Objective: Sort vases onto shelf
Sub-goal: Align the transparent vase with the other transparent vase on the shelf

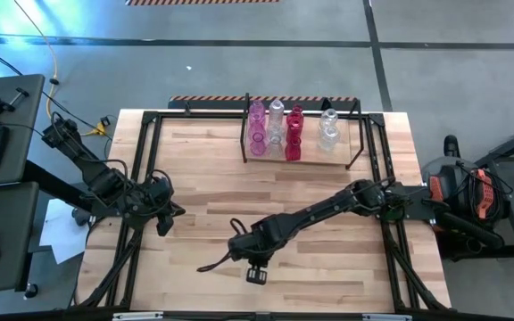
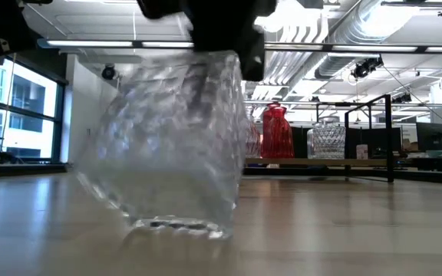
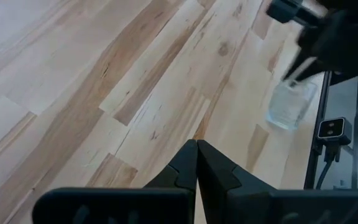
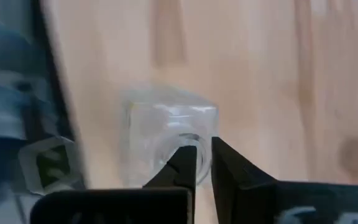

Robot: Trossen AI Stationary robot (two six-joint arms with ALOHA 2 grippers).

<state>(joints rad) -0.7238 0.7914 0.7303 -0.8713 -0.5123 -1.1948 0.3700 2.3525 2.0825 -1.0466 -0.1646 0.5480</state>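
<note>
Right wrist view: the right gripper is clenched on the rim of a clear vase, low centre of the high view. A vertical lift is advised; tilt is evident. Left gripper is closed, empty.

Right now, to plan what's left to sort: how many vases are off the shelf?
1: a clear vase at the table's front middle, right gripper shut on its rim. Others could be hidden.

Vases on shelf — table's far edge.
</note>
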